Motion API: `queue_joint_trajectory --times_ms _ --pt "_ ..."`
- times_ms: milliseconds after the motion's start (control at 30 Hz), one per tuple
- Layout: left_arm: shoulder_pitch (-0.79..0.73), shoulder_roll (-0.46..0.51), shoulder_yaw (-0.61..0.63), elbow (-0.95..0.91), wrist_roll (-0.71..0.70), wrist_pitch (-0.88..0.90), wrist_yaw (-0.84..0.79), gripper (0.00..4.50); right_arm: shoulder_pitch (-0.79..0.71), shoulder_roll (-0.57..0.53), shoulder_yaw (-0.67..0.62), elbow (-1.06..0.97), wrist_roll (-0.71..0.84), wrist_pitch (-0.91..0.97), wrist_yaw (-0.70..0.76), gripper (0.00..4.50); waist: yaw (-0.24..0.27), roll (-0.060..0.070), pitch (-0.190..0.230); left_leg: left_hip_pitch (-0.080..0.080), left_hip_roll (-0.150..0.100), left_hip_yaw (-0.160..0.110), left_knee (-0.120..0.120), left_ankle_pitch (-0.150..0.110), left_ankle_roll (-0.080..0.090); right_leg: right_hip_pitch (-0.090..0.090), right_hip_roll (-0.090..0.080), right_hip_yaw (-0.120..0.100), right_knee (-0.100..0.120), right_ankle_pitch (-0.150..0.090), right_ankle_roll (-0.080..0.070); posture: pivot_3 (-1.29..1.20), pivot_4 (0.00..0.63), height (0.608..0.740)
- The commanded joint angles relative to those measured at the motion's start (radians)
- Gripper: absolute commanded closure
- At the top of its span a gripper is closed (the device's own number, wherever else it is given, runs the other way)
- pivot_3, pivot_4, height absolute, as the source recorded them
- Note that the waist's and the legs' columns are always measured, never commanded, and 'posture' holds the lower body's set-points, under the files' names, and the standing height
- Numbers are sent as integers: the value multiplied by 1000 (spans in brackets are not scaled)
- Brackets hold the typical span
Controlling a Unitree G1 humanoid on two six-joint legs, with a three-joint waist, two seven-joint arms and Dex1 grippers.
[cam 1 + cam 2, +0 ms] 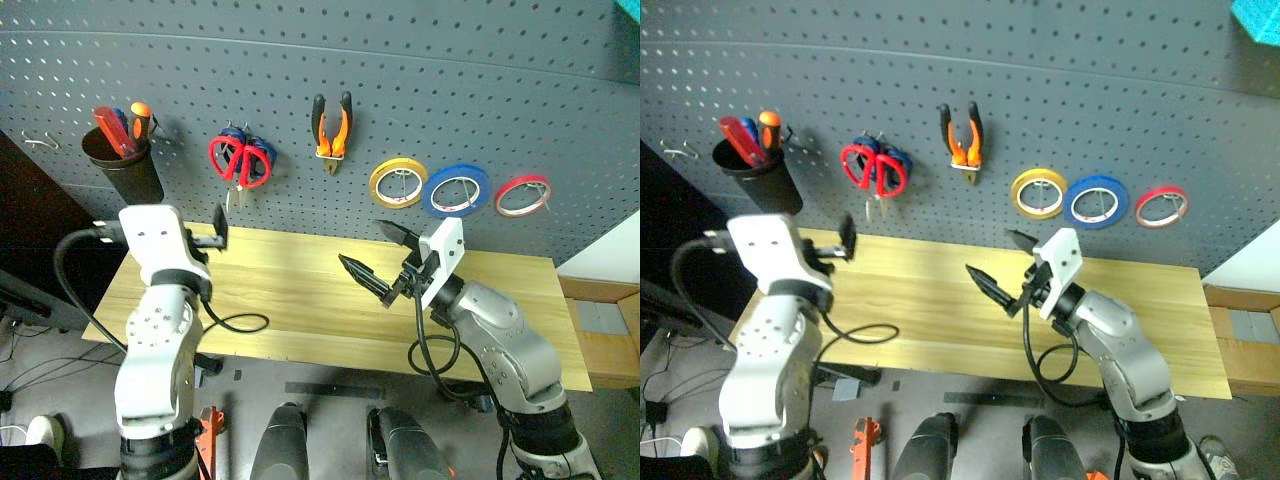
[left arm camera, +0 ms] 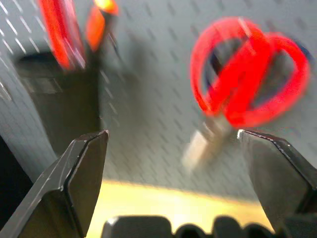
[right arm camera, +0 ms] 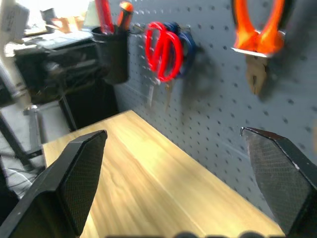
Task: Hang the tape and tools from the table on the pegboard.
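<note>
grey pegboard [image 1: 420, 90] carries it all now: blue tape [image 1: 456, 190], pliers [image 1: 332, 130], red scissors [image 1: 238, 160], red screwdriver [image 1: 112, 132] in the cup [image 1: 128, 168]. table [image 1: 300, 300] bare. left gripper [image 2: 173, 163] and right gripper [image 1: 385, 258] hang spread, empty. looks finished; next move, just arms clear.

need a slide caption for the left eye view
Both open grippers, left and right, hover over the wooden table; scissors, pliers and tape rolls hang on the pegboard.
</note>
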Motion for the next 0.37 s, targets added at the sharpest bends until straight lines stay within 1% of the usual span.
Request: queue_joint_trajectory --times_ms 33,67,133,200,267,300,367 --pt "36 -65 -48 51 3 66 24 24 57 -5 -24 21 -105 18 -124 0 0 -2 -19 1 0 0 0 0 0 1 0 0 0 0 0 203 104 740" --pt "36 -74 -55 81 5 59 18 24 67 -12 -13 39 -138 4 -138 0 0 -3 -25 1 0 0 0 0 0 1 0 1 0 0 0 199 99 740" --pt "11 -69 -84 171 30 33 7 24 83 17 -32 85 -174 -7 -205 0 -2 -4 -37 2 0 0 1 1 1 1 1 1 0 0 0 186 74 740" --pt "-21 -59 -96 246 19 3 -35 24 85 61 -68 133 -181 3 -266 0 -4 -4 -57 3 0 1 1 2 1 1 2 2 0 1 1 174 51 740" --pt "-54 -54 -90 311 -8 -20 -82 24 78 81 -85 183 -204 8 -304 0 -7 -3 -76 3 0 2 1 3 2 1 2 3 0 1 3 164 35 740" --pt "-69 -52 -86 343 -10 -33 -93 24 76 94 -96 202 -205 15 -321 0 -8 -3 -87 3 -1 2 2 3 2 1 2 3 0 2 3 164 35 740" --pt "-98 -42 -83 406 -3 -35 -104 24 72 122 -127 241 -203 20 -359 0 -9 -3 -92 5 -1 3 2 3 2 3 2 3 0 2 3 155 14 740"
